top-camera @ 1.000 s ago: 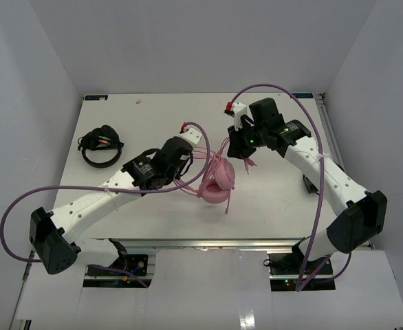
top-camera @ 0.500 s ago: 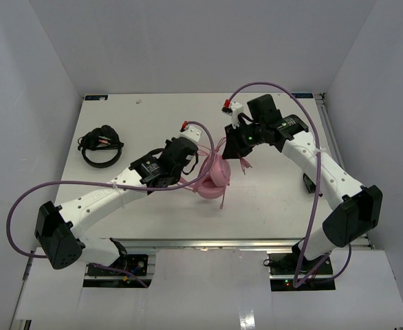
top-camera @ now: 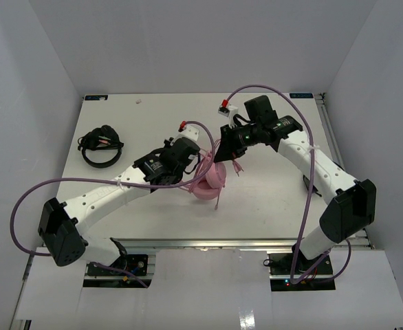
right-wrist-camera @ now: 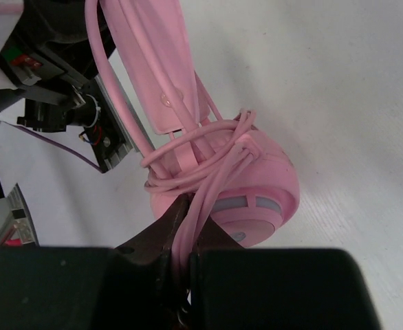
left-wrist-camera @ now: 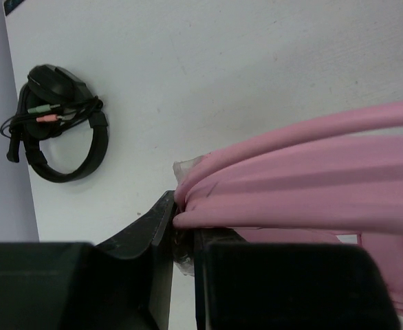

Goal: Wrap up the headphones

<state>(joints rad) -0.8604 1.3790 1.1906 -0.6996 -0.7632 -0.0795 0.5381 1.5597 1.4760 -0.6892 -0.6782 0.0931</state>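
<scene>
Arms: two white robot arms reach in from the near edge of the white worktop and meet over its middle.
Headphones: pink over-ear headphones with padded round ear cups sit at the middle of the worktop, between both grippers, one ear cup lowest; whether that cup touches the surface cannot be told.
Left gripper: the left gripper, coming from the left-edge side, has its jaws pressed together on the flat pink headband, which runs out to the right in the left wrist view.
Right gripper: the right gripper, coming from the right-edge side, pinches strands of the long thin pink cable.
Cable: several turns are looped and crossed around the headband stem just above the ear cup; a loose end hangs toward the near edge.
Bystander: a small black headset with green and pink plugs lies flat near the left edge, toward the far-left corner, well apart from both arms.
</scene>
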